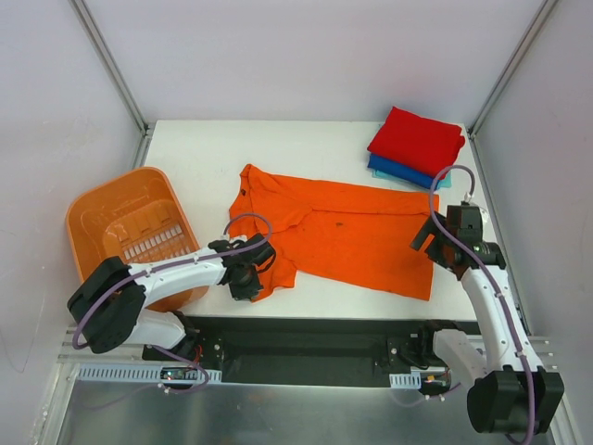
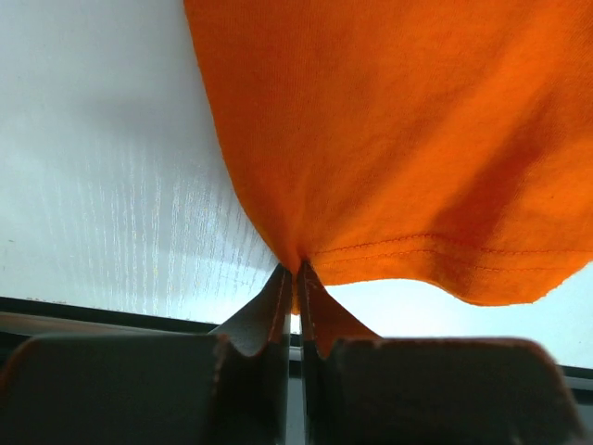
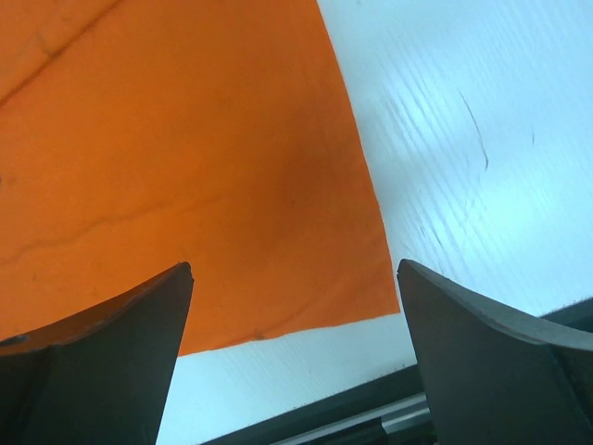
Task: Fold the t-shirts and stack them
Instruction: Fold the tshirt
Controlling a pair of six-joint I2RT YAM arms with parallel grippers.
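Orange t-shirt (image 1: 352,227) lies spread across mid-worktop (image 1: 204,148), collar to the left. Left tool (image 2: 296,271) is clenched on the shirt's near-left stitched edge, the cloth gathered to a peak between its fingers. Right tool (image 3: 295,267) is released and gaping wide, over the shirt's near-right corner. Far-right corner: folded red t-shirt (image 1: 417,139) on a blue t-shirt (image 1: 394,171), with a teal sliver (image 1: 443,181) beneath. Orange slotted basket (image 1: 102,209) sits at the left edge.
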